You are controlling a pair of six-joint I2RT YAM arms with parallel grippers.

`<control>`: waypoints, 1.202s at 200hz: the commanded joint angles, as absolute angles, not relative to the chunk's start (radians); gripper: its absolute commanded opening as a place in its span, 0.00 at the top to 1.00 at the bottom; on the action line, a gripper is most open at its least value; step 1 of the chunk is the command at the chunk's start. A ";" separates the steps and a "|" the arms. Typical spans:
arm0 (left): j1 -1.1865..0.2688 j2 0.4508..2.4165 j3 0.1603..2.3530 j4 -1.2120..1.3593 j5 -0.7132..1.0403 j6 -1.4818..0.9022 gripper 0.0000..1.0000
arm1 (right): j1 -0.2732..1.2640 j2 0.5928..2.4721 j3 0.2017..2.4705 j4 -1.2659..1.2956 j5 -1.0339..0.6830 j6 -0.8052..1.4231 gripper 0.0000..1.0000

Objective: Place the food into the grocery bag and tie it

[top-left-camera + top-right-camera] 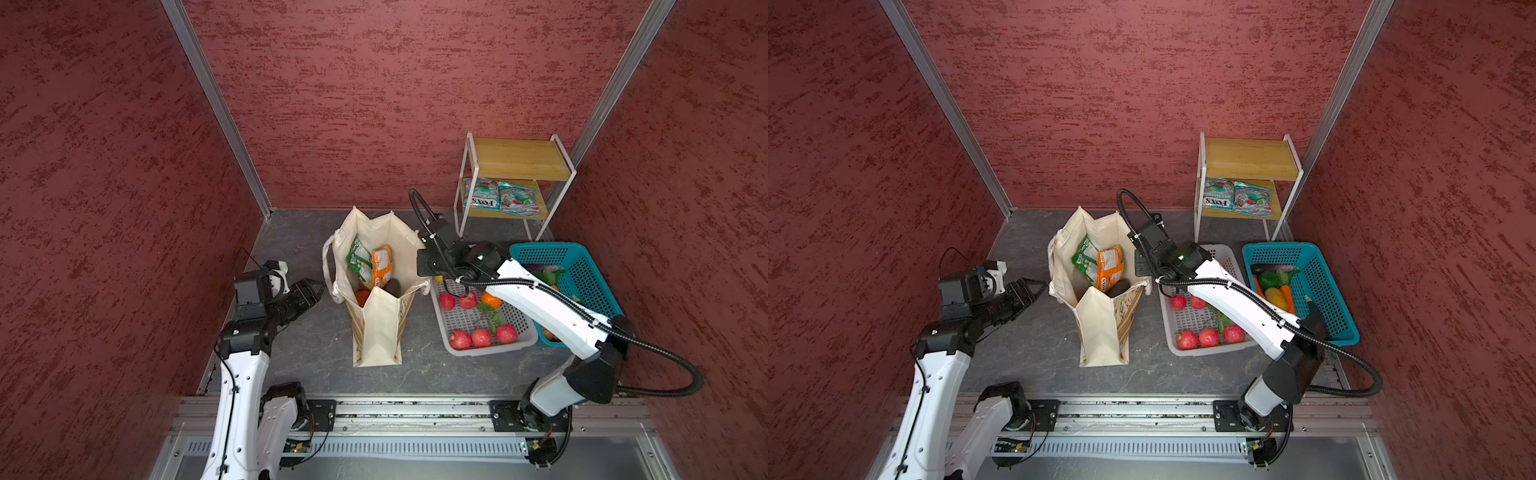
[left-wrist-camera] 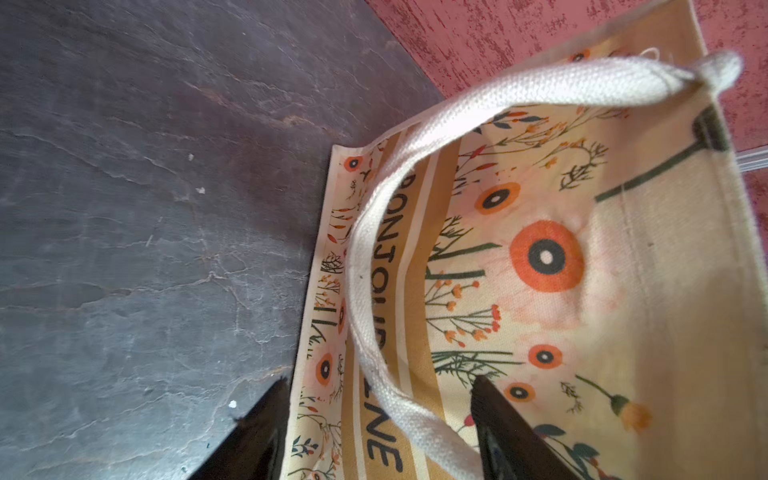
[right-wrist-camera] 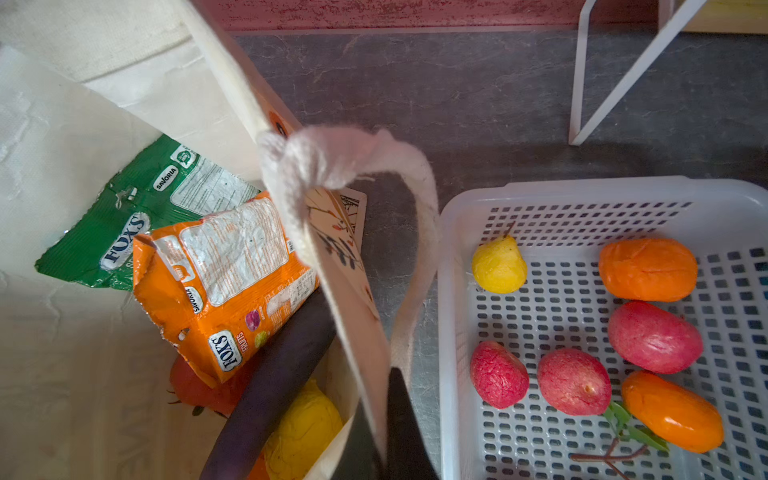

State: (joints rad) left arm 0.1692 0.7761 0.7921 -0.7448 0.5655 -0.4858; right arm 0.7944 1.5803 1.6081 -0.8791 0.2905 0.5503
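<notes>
Nearest the rail, the left gripper is hovering just beside the grocery bag with its jaws standing well apart. In the left wrist view the white loop handle is passing between the two fingers without being pinched. The bag is standing upright in the middle of the dark tabletop, its mouth gaping. It is cream inside and is showing orange poppies, green stems and a tan band with dark lettering on its outer face. The right gripper is reaching across to the bag's right rim and clamping shut on that cloth edge, beside the other handle, which is bunching into a knot. Inside, a green packet and an orange packet are leaning together above a purple eggplant, a red tomato and a yellow fruit. Just right of the bag, a grey basket is holding red fruits, and a teal basket is sitting beside it. Farthest back, a small shelf is carrying two more packets.
</notes>
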 commanded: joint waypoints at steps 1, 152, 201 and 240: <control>0.175 0.809 0.776 -0.696 0.629 -0.483 0.31 | 0.785 1.543 1.629 -0.827 0.291 0.563 0.95; 0.082 1.039 0.759 -0.501 0.584 -0.524 0.42 | 0.785 1.562 1.651 -0.838 0.266 0.574 0.93; 0.056 1.078 0.744 -0.469 0.549 -0.536 0.48 | 0.785 1.557 1.646 -0.838 0.260 0.575 0.93; 0.058 1.066 0.751 -0.489 0.532 -0.528 0.57 | 0.785 1.553 1.641 -0.835 0.259 0.575 0.92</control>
